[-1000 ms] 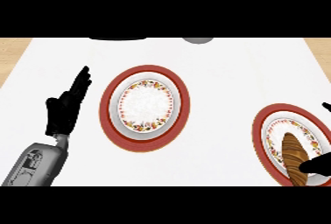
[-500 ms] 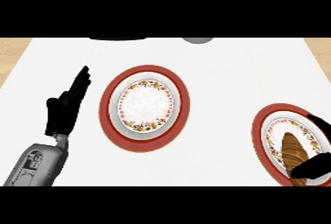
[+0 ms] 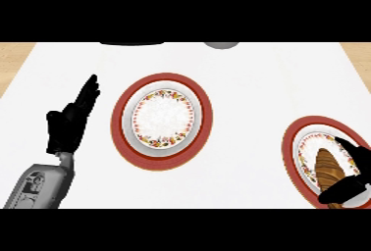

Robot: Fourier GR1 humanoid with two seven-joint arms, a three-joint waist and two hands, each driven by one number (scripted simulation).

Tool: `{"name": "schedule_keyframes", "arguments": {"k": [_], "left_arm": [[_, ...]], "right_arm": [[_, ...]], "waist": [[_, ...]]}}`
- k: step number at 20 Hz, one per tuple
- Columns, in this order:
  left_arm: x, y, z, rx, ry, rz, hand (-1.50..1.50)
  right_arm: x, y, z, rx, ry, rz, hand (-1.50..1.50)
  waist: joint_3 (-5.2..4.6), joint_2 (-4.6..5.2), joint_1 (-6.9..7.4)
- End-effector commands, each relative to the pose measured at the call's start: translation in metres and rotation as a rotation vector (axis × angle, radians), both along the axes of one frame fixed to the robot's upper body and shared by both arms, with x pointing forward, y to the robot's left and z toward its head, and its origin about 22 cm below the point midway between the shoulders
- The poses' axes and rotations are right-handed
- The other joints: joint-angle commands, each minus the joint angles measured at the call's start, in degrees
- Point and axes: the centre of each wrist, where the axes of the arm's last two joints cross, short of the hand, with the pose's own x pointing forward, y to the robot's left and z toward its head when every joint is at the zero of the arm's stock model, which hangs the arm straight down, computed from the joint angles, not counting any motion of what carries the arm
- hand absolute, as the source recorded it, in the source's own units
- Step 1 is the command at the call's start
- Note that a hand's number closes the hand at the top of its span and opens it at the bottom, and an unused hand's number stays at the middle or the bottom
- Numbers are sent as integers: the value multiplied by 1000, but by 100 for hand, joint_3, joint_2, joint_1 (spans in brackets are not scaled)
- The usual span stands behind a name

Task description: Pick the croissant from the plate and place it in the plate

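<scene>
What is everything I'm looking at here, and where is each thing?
Counter top: one, white, filling most of the view, with tan strips at its far left and right.
Middle plate: one, red rim with a flowered band and white centre, just left of the middle, nothing on it.
Right plate: one, same pattern, at the lower right, partly cut off by the edge.
Croissant: one, brown, lying on the right plate.
Grey round thing: one, at the far edge, only partly visible; cannot tell what it is.
Dark shape: one, at the far edge, left of the grey thing; unclear.
Left hand: black, on a grey forearm, open, fingers up, resting at the left.
Right hand: black, at the lower right, fingers around the croissant's near end.
</scene>
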Motion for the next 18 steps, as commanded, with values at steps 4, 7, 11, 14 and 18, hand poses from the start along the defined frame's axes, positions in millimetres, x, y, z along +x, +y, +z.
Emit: {"name": "schedule_keyframes", "arguments": {"k": [4,7,11,14,18], "left_arm": [[-1,2,-2,-4,-3,-8,0],[0,2,16,-2,-14,6,0],[13,0,4,-3,-14,6,0],[6,-21,4,13,-14,-5,0],[13,-3,9,-8,-16,10,0]], "right_arm": [[-16,-3,-20,-16,-24,21,150],[-9,-22,-21,-77,-71,34,150],[-11,-10,-34,-76,-86,38,150],[-9,-25,-27,-102,-105,38,150],[-11,45,-21,-168,-207,104,150]], "waist": [[0,-2,-14],[2,-2,-1],[0,1,-18],[0,-1,-11],[-3,-2,-20]]}}
